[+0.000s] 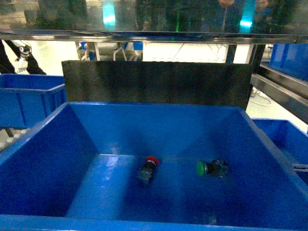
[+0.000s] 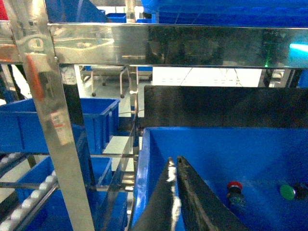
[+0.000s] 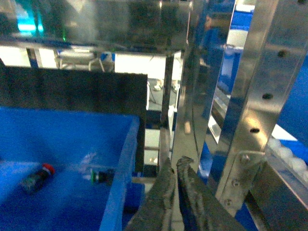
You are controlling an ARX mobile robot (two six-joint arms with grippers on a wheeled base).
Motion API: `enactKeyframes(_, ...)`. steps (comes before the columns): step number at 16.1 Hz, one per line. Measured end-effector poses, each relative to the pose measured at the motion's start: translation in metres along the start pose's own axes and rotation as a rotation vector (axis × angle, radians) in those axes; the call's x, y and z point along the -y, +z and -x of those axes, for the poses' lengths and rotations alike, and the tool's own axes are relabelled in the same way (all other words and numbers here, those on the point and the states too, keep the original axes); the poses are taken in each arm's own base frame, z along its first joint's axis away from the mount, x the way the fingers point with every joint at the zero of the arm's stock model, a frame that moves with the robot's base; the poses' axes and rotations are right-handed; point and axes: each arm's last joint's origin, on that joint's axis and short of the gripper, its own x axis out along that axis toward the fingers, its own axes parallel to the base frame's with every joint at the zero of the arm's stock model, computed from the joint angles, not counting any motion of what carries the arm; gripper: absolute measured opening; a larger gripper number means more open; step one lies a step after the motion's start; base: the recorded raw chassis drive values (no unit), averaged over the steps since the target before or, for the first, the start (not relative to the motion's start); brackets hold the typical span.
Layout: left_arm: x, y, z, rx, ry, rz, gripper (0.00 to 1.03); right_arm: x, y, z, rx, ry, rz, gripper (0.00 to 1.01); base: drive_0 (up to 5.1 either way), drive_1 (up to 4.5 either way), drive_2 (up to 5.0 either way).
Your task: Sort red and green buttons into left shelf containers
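The scene was dim and heavily blue-tinted, with the brightest light coming from the washed-out far background behind the shelving, where the floor and furniture were overexposed. The glossy floor of the blue bin (image 1: 110, 192) carried soft pale reflections, and its near left and right corners sank into shadow. The steel shelf beam (image 1: 154, 19) mirrored cyan and green glints. All three views were soft and grainy; the steel post (image 2: 50, 120) showed streaky glare, and the closed fingers (image 3: 169, 202) near each wrist lens were blurred and out of focus.
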Motion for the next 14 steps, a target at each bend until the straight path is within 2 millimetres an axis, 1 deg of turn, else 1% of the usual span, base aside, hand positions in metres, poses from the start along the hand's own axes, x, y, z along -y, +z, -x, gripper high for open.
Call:
enactKeyframes(1,0.0,-0.001,0.0,-0.002,-0.001,-0.002,0.02,0.0,0.0,0.0,-0.002,-0.002,0.0,0.02,0.0,0.0,0.0)
enactKeyframes(3,0.0,-0.004,0.0,0.011,-0.001,-0.003,0.02,0.0,0.0,0.0,0.005,-0.001,0.0,0.02,0.0,0.0,0.0)
enactKeyframes(4,0.0,-0.011,0.0,0.0,-0.002,-0.003,0.02,0.0,0.001,0.0,0.008,-0.001,0.0,0.02,0.0,0.0,0.0)
enactKeyframes(5,0.0,-0.012,0.0,-0.01,-0.001,-0.003,0.02,0.0,0.0,0.0,0.006,-0.001,0.0,0.02,0.0,0.0,0.0)
enactKeyframes(6,0.0,-0.01,0.0,0.013,-0.001,-0.003,0.02,0.0,0.0,0.0,0.007,-0.001,0.0,0.02,0.0,0.0,0.0)
enactKeyframes(13,0.0,-0.011,0.0,0.002,-0.001,-0.003,0.02,0.0,0.001,0.0,0.008,-0.001,0.0,0.02,0.0,0.0,0.0)
enactKeyframes(14,0.0,-0.011,0.0,0.002,-0.001,-0.003,0.12,0.0,0.001,0.0,0.008,-0.001,0.0,0.11,0.0,0.0,0.0)
